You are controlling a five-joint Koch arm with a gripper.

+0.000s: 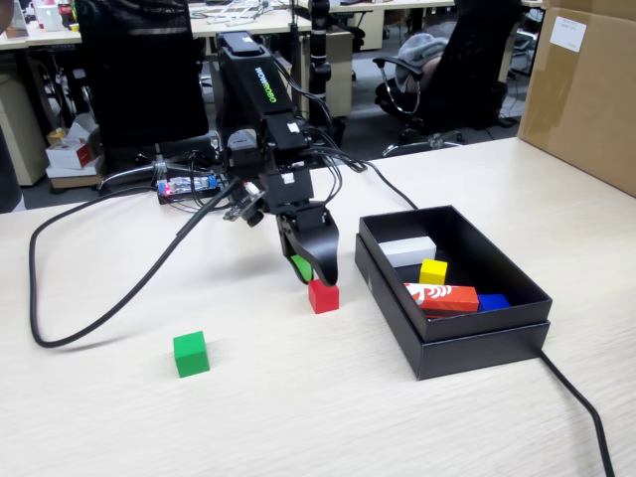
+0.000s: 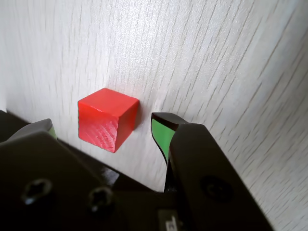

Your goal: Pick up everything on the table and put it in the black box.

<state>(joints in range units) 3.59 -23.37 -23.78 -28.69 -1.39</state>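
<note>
- Your surface (image 1: 119,427) is pale wood-grain laminate, running wide across the fixed view, with a thick black cable (image 1: 60,338) looping over its left part.
- Behind it you have an office: black chairs (image 1: 139,70), desks, and a big brown carton (image 1: 586,89) standing on the surface at the right edge.
- The black box (image 1: 477,348) sits on the surface to the right of the arm in the fixed view. In it lie the yellow cube (image 1: 433,270), a white block (image 1: 409,250), a red-and-white carton (image 1: 442,297) and a blue block (image 1: 492,301).
- Your end effector (image 1: 310,275) points down at the surface with its jaws parted wide; it holds nothing.
- The red cube (image 2: 107,120) stands on the surface just in front of the tips. In the wrist view it lies between the two green-padded fingers (image 2: 161,134), closer to the right one, and a thin gap shows on that side.
- In the fixed view that red cube (image 1: 323,296) is just left of the box, apart from it.
- The green cube (image 1: 190,354) stands alone, well to the left of the end effector and nearer the camera.
- The red cube is plain, with sharp edges and faint grain on its lit side face.
</note>
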